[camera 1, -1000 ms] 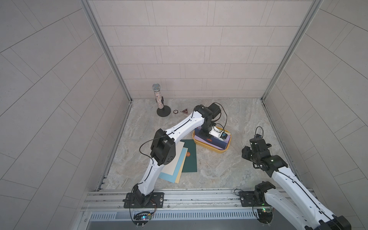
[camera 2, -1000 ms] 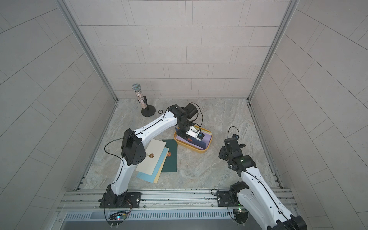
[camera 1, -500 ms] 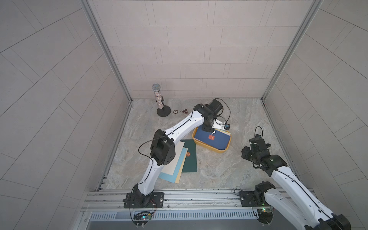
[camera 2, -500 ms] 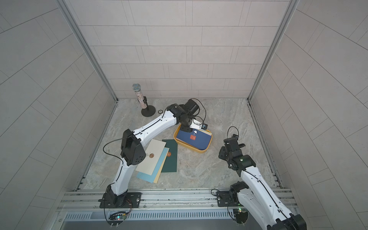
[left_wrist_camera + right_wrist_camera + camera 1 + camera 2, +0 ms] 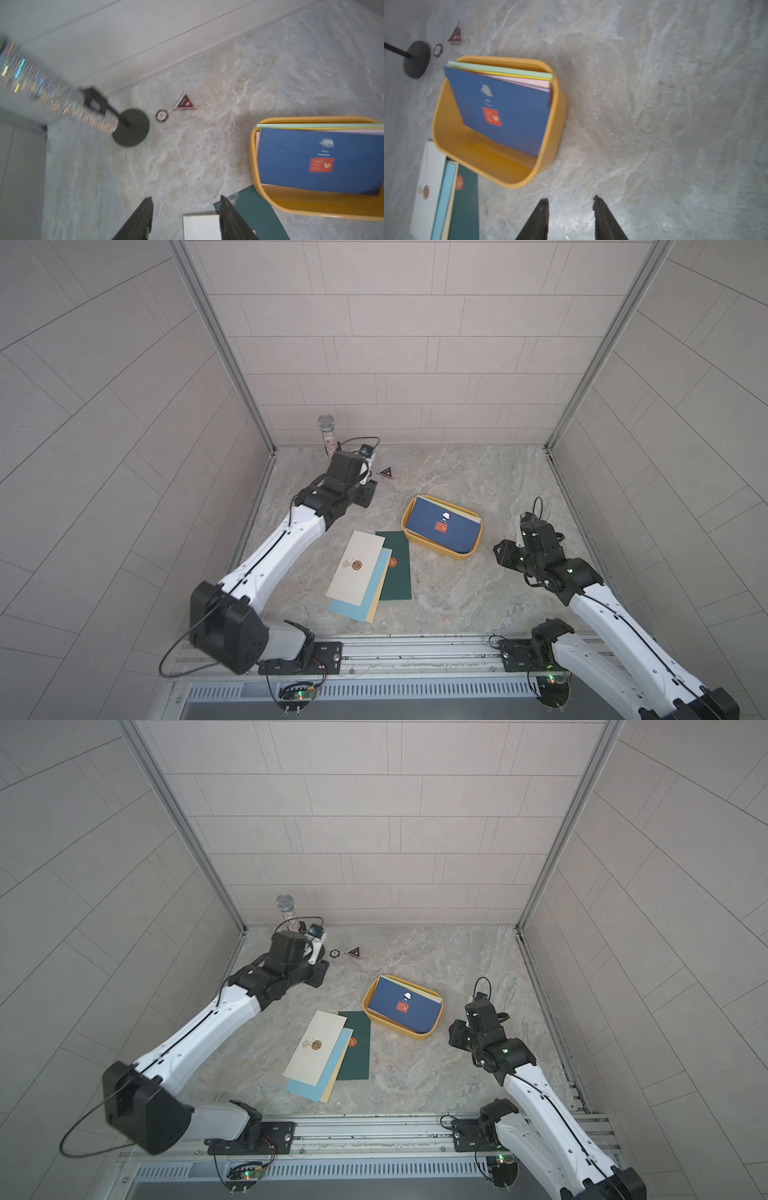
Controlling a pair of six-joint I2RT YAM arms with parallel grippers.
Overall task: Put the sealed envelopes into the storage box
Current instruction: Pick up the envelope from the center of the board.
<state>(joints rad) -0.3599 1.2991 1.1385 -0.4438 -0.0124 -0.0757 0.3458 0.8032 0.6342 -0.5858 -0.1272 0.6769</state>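
Mustard-yellow plastic storage box (image 5: 432, 546) holds a navy paper envelope (image 5: 442, 526) leaning on its rim; marbled floor (image 5: 457, 605) lies open alongside; left gripper (image 5: 185, 200) and right gripper (image 5: 570, 199) both released, empty.

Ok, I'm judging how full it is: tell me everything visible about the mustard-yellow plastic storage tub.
The mustard-yellow plastic storage tub is shallow, rectangular with rounded corners, standing upright on the marbled table. Inside, a navy paper envelope leans tilted over light green, yellow and pink ones, leaving part of the floor bare. A dark green paper envelope lies close beside its wall.
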